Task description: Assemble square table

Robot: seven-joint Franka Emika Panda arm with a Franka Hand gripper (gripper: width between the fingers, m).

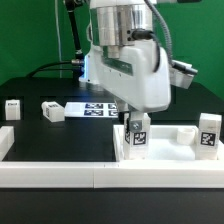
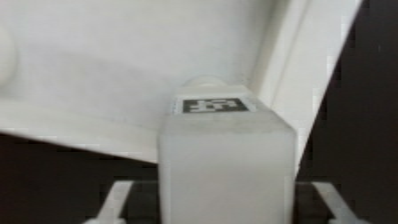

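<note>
The square table's white panel [image 1: 168,147] lies on the exterior view's right, against the front rail. One white tagged leg [image 1: 138,134] stands upright at the panel's left corner. My gripper [image 1: 135,120] is right above it, fingers straddling its upper end. In the wrist view the leg [image 2: 224,150] fills the middle between my gripper's [image 2: 226,203] fingers, with a dark strip on each side; the jaws are closed on it. The panel's inner face [image 2: 89,90] and rim [image 2: 306,70] lie behind it. A second leg [image 1: 208,135] stands at the panel's right corner. Two legs [image 1: 12,108] [image 1: 52,111] lie on the black table at left.
The marker board [image 1: 98,108] lies flat behind the arm, mid-table. The long low white border rail [image 1: 70,170] runs along the front edge, with a short side piece at far left [image 1: 5,140]. The arm's body hides the table's middle back.
</note>
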